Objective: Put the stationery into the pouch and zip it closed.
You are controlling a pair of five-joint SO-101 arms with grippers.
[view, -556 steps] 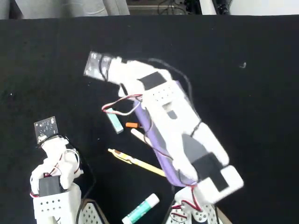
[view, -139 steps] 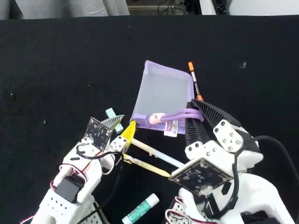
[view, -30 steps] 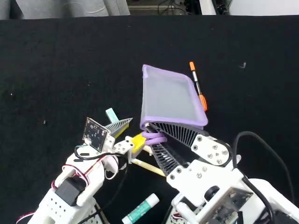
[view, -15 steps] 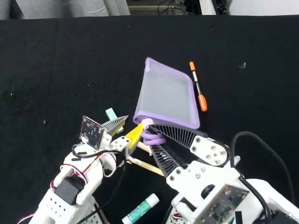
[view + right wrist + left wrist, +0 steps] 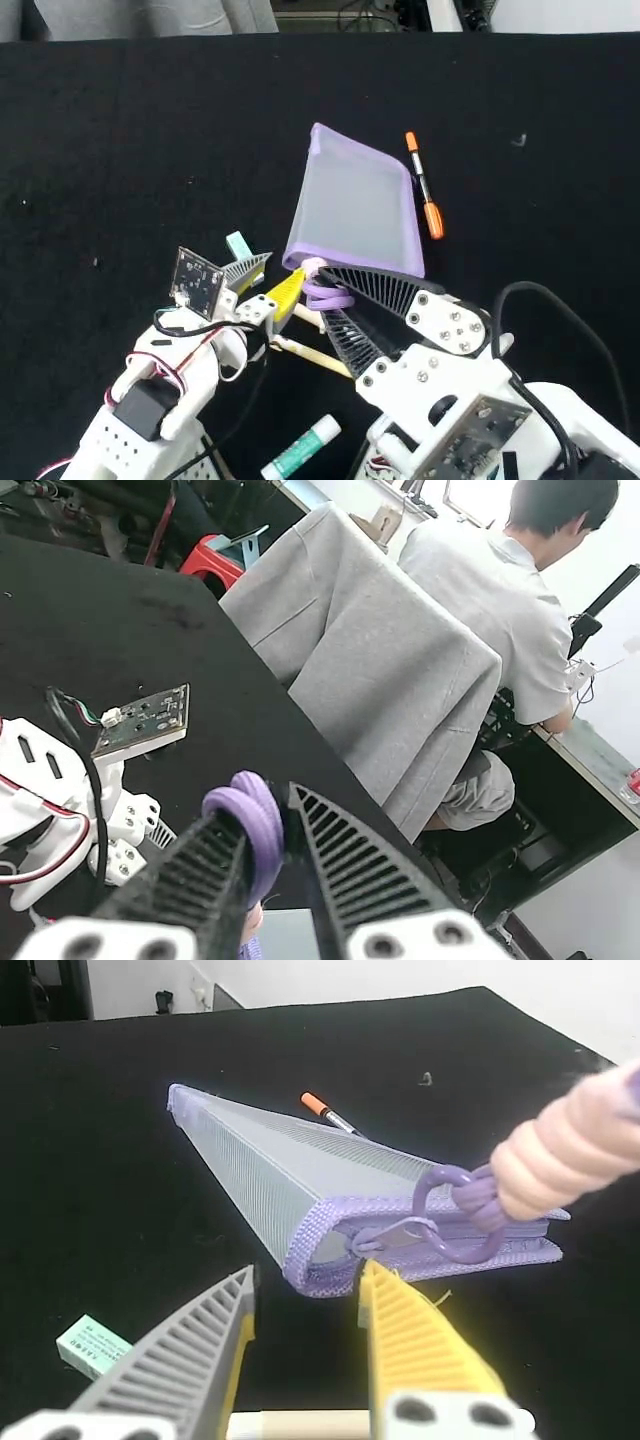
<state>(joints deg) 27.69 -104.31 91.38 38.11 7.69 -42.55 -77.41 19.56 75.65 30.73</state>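
- One purple mesh pouch (image 5: 355,210) slants up from the counter (image 5: 120,130), its zip end towards the two arms.
- One orange pen (image 5: 422,198) rests along the pouch's side away from the left arm, just beside it and outside it.
- One mint eraser (image 5: 238,245) lies on the other side of the pouch, near its zip corner.
- Two slim cream-yellow sticks, one (image 5: 312,356) and another (image 5: 306,317), lie just in front of the zip end; whether they are pens or pencils I cannot tell.
- One glue stick (image 5: 300,449) lies farther out than the sticks, well apart from the pouch.
- Left end effector (image 5: 307,1278): released, its grey and yellow fingers spread either side of the pouch's zip corner, grasping nothing.
- Right end effector (image 5: 265,805): clenched on the purple strap (image 5: 252,830) that hangs from the pouch's zip end.
- The counter is covered in plain black cloth.
- Beyond the counter stands a chair draped in grey fabric (image 5: 370,670).
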